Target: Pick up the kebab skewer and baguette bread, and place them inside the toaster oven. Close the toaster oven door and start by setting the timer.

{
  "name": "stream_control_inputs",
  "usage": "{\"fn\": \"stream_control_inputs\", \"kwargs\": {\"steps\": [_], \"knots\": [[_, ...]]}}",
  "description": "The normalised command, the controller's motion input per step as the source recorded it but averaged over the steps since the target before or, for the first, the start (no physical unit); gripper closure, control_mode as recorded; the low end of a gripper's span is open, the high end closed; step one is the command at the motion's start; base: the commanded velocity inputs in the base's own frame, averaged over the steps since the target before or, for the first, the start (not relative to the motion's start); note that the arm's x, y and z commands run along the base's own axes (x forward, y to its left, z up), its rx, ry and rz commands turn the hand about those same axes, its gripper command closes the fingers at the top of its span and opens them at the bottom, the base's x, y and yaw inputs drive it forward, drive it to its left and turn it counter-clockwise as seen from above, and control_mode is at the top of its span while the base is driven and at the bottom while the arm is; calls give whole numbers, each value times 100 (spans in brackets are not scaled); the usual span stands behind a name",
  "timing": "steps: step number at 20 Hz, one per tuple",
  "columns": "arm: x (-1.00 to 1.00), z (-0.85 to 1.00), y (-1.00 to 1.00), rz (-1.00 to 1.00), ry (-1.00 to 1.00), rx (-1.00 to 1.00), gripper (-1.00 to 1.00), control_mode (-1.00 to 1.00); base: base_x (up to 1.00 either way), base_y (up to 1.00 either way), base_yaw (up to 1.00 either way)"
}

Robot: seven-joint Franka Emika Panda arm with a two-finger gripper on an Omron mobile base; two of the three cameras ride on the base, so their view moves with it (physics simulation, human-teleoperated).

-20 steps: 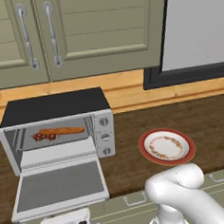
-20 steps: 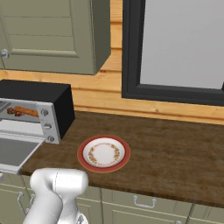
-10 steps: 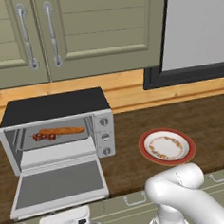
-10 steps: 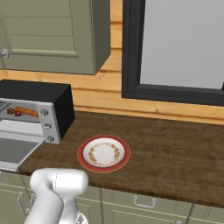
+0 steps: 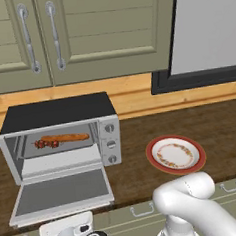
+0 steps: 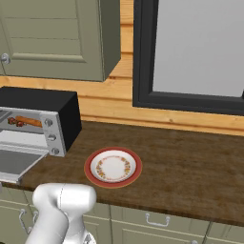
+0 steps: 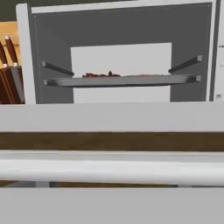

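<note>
Already the kebab skewer [image 5: 46, 143] and baguette bread [image 5: 67, 138] lie inside the toaster oven [image 5: 61, 132]; the open claw faces the door handle [image 7: 112, 171], likely to lift it shut.

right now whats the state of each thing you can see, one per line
toaster oven: upright on the counter, cavity open
toaster oven door: slightly raised, still well open
kebab skewer: inside the oven on the rack
baguette bread: inside the oven on the rack, beside the skewer
plate: empty, on the counter right of the oven
upper cabinet doors: shut
gripper: open
</note>
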Motion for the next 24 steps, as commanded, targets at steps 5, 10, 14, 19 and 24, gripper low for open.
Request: {"fn": "stream_control_inputs", "kwargs": {"steps": [5,10,14,19,24], "knots": [[20,37,0,0,0,0,-100,-100,0,0,0],[23,38,0,0,0,0,-100,-100,0,0,0],[31,40,0,0,0,0,-100,-100,0,0,0],[37,43,0,0,0,0,-100,-100,0,0,0],[48,46,-3,0,0,0,-100,-100,0,0,0]]}}
